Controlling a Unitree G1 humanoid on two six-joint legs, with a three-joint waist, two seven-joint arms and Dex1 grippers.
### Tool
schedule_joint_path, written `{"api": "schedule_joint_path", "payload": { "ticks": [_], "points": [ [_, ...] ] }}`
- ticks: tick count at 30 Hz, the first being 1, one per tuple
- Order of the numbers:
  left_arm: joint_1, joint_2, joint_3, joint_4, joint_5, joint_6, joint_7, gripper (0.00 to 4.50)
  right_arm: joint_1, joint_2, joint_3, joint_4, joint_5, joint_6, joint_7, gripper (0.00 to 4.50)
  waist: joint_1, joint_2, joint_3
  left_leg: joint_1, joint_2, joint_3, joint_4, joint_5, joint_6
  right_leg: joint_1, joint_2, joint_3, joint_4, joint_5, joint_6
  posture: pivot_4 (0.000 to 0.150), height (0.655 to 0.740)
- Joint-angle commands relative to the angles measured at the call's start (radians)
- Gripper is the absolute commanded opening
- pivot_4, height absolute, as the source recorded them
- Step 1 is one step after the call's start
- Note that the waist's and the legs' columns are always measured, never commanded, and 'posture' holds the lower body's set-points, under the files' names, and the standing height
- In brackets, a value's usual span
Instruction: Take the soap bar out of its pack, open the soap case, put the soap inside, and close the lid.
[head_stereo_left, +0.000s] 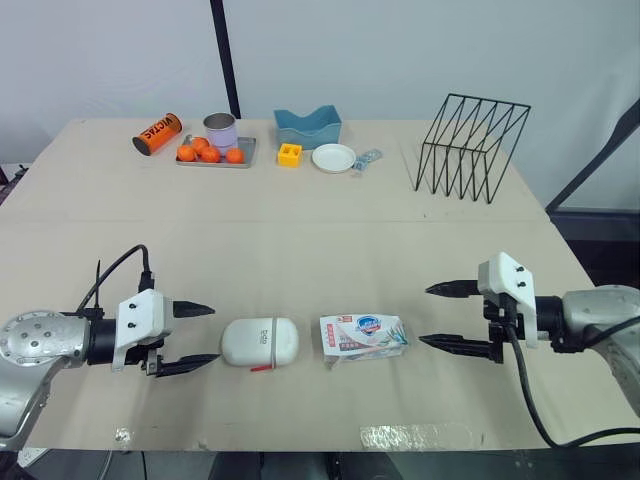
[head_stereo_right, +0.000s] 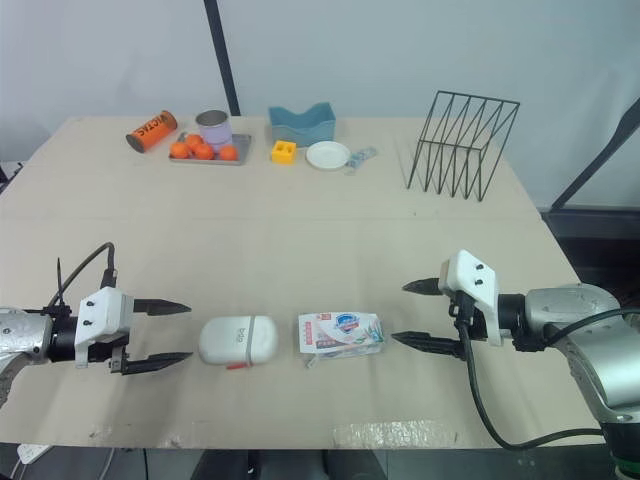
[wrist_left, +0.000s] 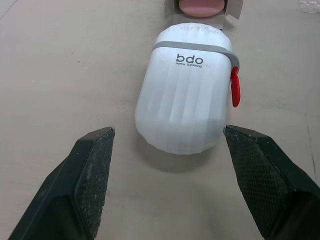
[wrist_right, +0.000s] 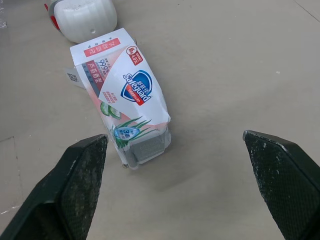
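A white oval soap case (head_stereo_left: 260, 342) lies shut near the table's front edge, with a grey band and a red tab (wrist_left: 235, 92) on its side. Just to its right lies the soap pack (head_stereo_left: 363, 337), a white and pink carton. The carton's end toward the case is open, and the pink soap bar (wrist_left: 201, 7) shows inside it. My left gripper (head_stereo_left: 213, 334) is open, its tips just left of the case and not touching it. On the other side, my right gripper (head_stereo_left: 425, 315) is open a short way right of the pack, holding nothing.
Along the table's far edge stand an orange can (head_stereo_left: 157, 133), a tray of oranges (head_stereo_left: 215, 153) with a tin cup (head_stereo_left: 220, 130), a blue holder (head_stereo_left: 308, 126), a yellow block (head_stereo_left: 290, 154) and a white plate (head_stereo_left: 333, 157). A black wire rack (head_stereo_left: 470, 145) stands at the back right.
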Motion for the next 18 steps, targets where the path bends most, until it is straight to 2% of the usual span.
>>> {"api": "schedule_joint_path", "payload": {
  "ticks": [1, 12, 18],
  "points": [
    [-0.02, -0.007, 0.002, -0.011, -0.031, 0.017, 0.003, 3.68, -0.018, 0.002, -0.014, -0.001, 0.005, -0.014, 0.002, 4.5, 0.0, 0.0, 0.0, 0.0, 0.0, 0.0, 0.0, 0.0, 0.0, 0.0, 0.0, 0.0, 0.0, 0.0, 0.0, 0.15, 0.74],
    [-0.024, -0.012, 0.016, -0.018, -0.063, 0.042, 0.006, 3.68, -0.071, 0.011, 0.03, 0.036, -0.02, -0.022, 0.002, 4.5, 0.0, 0.0, 0.0, 0.0, 0.0, 0.0, 0.0, 0.0, 0.0, 0.0, 0.0, 0.0, 0.0, 0.0, 0.0, 0.15, 0.74],
    [-0.02, -0.016, 0.004, -0.008, -0.05, 0.027, 0.003, 3.68, -0.043, -0.017, 0.029, 0.02, -0.032, -0.026, 0.026, 4.5, 0.0, 0.0, 0.0, 0.0, 0.0, 0.0, 0.0, 0.0, 0.0, 0.0, 0.0, 0.0, 0.0, 0.0, 0.0, 0.15, 0.74]
  ]
}}
